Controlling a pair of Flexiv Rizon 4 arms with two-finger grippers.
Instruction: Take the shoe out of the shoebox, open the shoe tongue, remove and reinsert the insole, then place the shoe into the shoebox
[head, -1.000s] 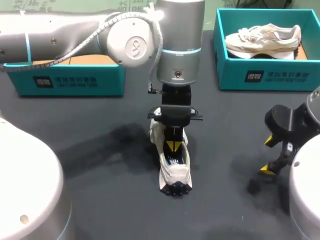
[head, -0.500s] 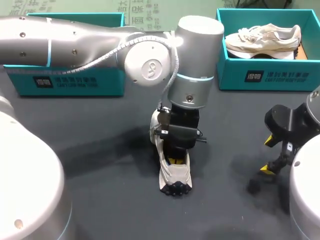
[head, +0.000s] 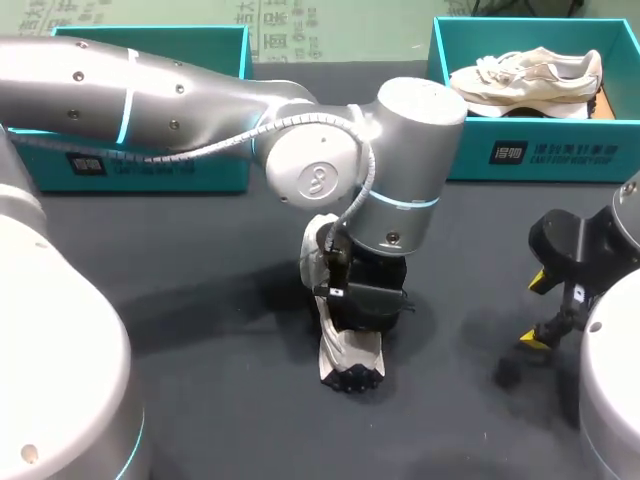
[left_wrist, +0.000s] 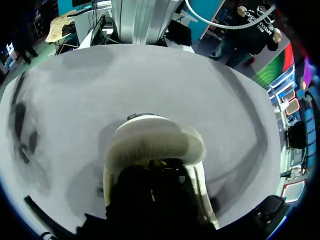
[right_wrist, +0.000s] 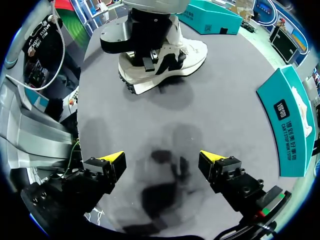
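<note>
A white sneaker (head: 350, 358) stands on the dark table mat at the middle, toe toward the front edge. My left arm comes across from the left, and its gripper (head: 352, 318) is pushed down into the shoe's opening, fingers shut and hidden by the wrist. In the left wrist view the shoe's pale toe cap (left_wrist: 150, 142) curves just ahead of the gripper (left_wrist: 159, 165), with only a sliver of yellow showing. Whether it holds the insole is hidden. My right gripper (head: 537, 312) hangs open and empty over the mat at the right, well away from the sneaker (right_wrist: 187, 52).
A teal shoebox (head: 520, 150) at the back right holds a second beige sneaker (head: 525, 80). Another teal shoebox (head: 130, 165) stands at the back left, partly behind my left arm. Bare mat lies under my right gripper (right_wrist: 162, 160).
My left arm has swung forward and lowered, driving its gripper deeper into the shoe, so the yellow tips no longer show. The shoe and the right arm have stayed put.
</note>
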